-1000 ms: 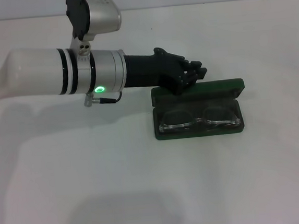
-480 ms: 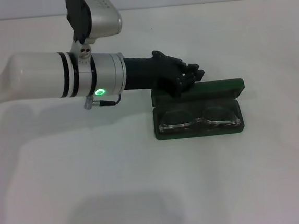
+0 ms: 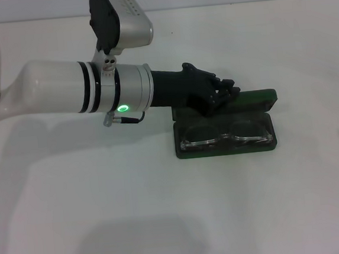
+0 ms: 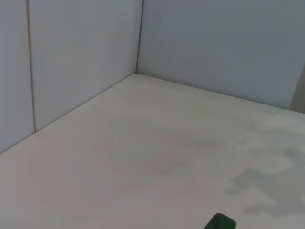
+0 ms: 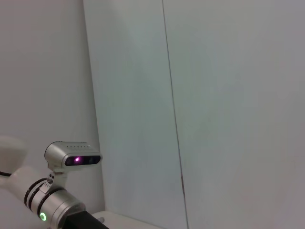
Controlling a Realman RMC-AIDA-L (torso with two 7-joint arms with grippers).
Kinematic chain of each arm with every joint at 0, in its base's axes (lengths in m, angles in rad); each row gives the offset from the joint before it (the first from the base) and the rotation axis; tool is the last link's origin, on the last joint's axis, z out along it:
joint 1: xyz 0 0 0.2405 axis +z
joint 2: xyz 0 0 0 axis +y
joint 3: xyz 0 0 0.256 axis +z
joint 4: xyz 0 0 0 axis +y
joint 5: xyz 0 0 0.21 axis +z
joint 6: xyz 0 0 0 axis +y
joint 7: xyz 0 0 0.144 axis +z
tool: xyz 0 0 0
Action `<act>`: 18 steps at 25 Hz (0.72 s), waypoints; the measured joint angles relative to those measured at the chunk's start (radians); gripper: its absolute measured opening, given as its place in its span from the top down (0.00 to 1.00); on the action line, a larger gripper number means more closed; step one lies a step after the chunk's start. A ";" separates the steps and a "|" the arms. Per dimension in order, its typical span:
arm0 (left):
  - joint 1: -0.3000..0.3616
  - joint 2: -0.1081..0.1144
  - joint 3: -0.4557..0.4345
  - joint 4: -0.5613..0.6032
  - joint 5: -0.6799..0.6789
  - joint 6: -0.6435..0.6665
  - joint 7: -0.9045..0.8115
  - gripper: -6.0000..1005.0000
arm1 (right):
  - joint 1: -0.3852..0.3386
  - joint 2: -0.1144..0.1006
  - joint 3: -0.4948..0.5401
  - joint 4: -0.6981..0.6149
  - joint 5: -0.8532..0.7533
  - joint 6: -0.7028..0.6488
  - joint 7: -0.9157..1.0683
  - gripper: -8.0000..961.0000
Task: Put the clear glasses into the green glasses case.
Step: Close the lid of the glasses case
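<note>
The clear glasses (image 3: 225, 136) already lie inside the open green glasses case (image 3: 228, 150) just right of the table's (image 3: 165, 210) middle, so only shutting it seems left, while the left claw (image 3: 227, 91) hovers at the lid, slightly open and empty.

Green glasses case (image 3: 226, 149): dark green shell, darker grey-green lining. Clear glasses (image 3: 226, 138): colourless, transparent, only pale edge highlights against the lining. Left tool (image 3: 228, 90): matte black. Left arm (image 3: 66, 97): glossy white, silver-grey wrist section with black rings, one lit green LED. Wrist camera housing (image 3: 121, 21): silver with black face. Table (image 3: 165, 216): plain white, soft grey shadows. Walls (image 4: 214, 43): pale grey-blue panels, thin dark seams.
</note>
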 joint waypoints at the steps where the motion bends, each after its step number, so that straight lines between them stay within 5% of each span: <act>1: 0.000 0.000 0.000 0.000 0.000 -0.001 0.000 0.83 | 0.001 0.000 0.000 0.003 0.000 0.001 0.000 0.61; 18: 0.002 0.000 0.026 -0.001 -0.025 -0.039 -0.005 0.83 | 0.002 0.000 0.001 0.035 -0.002 0.001 -0.022 0.61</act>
